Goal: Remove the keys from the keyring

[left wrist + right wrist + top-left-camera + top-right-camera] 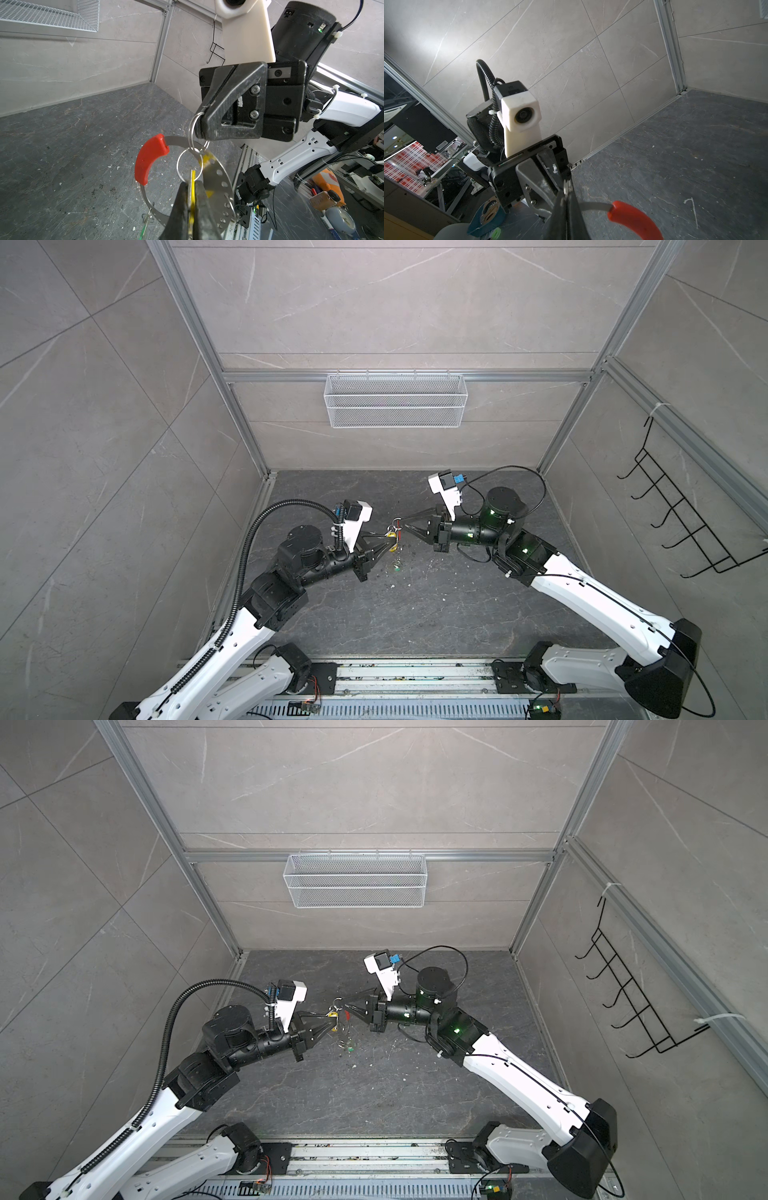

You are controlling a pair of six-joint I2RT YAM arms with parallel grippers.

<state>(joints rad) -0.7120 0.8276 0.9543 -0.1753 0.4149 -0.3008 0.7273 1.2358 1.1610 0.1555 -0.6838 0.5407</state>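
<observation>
Keyring [212, 178], a flat metal hoop with a red sleeve [148, 161], hangs in the air between the two arms, above the dark tabletop [415, 614] near its middle. The left gripper [192, 193] is clamped on the yellow-tagged key [193, 178], which is linked to a split ring [191, 126] that loops over the hoop's band and is pinched in the closed right gripper [200, 123]. The green-tagged key [398, 568] dangles from the hoop below both grippers, and neither touches it

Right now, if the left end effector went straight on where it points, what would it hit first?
Probably the keyring just ahead, then the right end effector beyond; depth is unclear.
</observation>
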